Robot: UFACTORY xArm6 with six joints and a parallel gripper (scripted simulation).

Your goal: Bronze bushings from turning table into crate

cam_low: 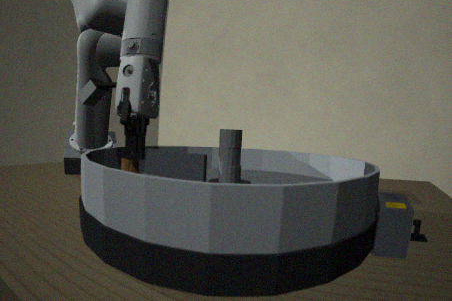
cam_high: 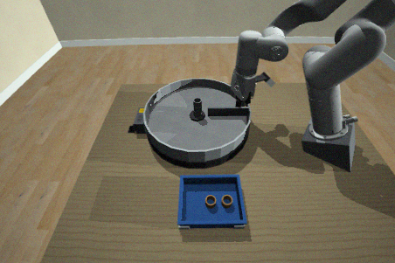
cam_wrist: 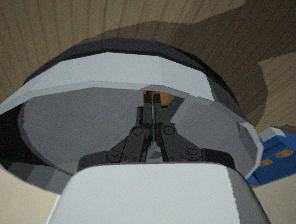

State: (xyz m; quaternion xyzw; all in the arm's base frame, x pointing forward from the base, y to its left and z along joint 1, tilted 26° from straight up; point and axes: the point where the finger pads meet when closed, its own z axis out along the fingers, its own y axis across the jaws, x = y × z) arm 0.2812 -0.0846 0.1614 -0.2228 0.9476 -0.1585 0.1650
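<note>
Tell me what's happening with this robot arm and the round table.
The grey robot arm has its gripper, jaws shut with no clear grasp, lowered inside the round grey turning table, right at a bronze bushing by the rim. Two bronze bushings already lie in the blue crate.

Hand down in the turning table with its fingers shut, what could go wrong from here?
1. The hand is shut, holding nothing, right at the bronze ring by the rim; it may just push the ring.
2. If the table turns, the divider wall could hit the fingers.
</note>
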